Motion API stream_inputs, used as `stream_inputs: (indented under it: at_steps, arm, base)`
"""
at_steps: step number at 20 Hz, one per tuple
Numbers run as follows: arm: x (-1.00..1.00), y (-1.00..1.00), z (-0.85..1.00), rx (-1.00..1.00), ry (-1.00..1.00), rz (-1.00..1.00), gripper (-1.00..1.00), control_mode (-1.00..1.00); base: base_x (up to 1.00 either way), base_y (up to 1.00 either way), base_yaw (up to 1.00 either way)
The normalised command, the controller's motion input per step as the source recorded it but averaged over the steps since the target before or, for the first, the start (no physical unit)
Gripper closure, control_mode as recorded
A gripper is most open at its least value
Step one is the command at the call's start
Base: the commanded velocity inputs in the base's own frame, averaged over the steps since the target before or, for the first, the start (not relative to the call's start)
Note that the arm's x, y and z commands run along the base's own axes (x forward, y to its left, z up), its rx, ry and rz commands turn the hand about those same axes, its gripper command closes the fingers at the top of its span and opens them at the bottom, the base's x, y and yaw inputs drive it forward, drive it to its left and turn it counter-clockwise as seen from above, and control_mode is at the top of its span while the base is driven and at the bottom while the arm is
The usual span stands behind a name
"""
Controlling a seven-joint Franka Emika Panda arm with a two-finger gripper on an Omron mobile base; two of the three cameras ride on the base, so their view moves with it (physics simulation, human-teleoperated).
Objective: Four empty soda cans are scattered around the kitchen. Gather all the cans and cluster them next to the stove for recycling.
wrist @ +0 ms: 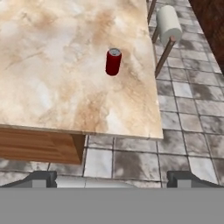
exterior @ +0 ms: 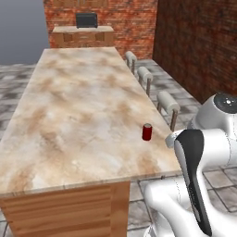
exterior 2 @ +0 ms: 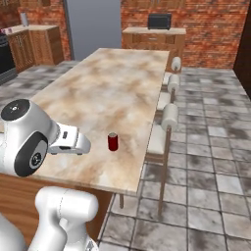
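Observation:
One plain red soda can (exterior: pixel 147 132) (exterior 2: pixel 112 142) (wrist: pixel 113 62) stands upright on the beige marbled island counter (exterior: pixel 78 106) (exterior 2: pixel 108 83) (wrist: pixel 48 74), close to its near right corner. My gripper (wrist: pixel 113 181) is open, its two dark fingertips (wrist: pixel 41 179) spread wide with nothing between them. It hangs off the counter's near edge, above the tile floor, and the can lies ahead of it, well apart. A dark appliance cut by the far left edge of the right base view may be the stove (exterior 2: pixel 5 59).
White-cushioned stools (exterior: pixel 167 102) (exterior 2: pixel 169 117) (wrist: pixel 168 24) line the island's right side, the nearest just beyond the can. A black microwave (exterior: pixel 86 20) (exterior 2: pixel 159 21) sits on a wooden cabinet at the far brick wall. Grey tile floor (exterior 2: pixel 211 162) runs along the right.

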Motion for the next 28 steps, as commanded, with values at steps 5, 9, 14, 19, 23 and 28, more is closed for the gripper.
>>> stream_inputs:
  at_steps: [5,9,14,19,23,28]
  arm:
    - [0.00,0.00,0.00,0.00,0.00,0.00,-1.00,1.00]
    - [0.12,0.00,0.00,0.01,0.03,0.00,-1.00,-1.00]
    - [0.33,0.00,0.00,0.01,0.09,0.03,-1.00,-1.00]
    - [0.33,-0.01,0.00,0.01,0.09,0.05,-1.00,-1.00]
    - [0.35,-0.01,0.00,0.01,0.08,0.02,-1.00,-1.00]
    - [0.36,0.00,-0.01,0.01,0.05,0.00,-1.00,-1.00]
  base:
    - [0.30,-0.02,-0.04]
    - [0.14,0.00,-0.02]
    - [0.00,0.00,0.00]
    - [0.00,0.00,0.00]
    - [0.00,0.00,0.00]
    - [0.00,0.00,0.00]
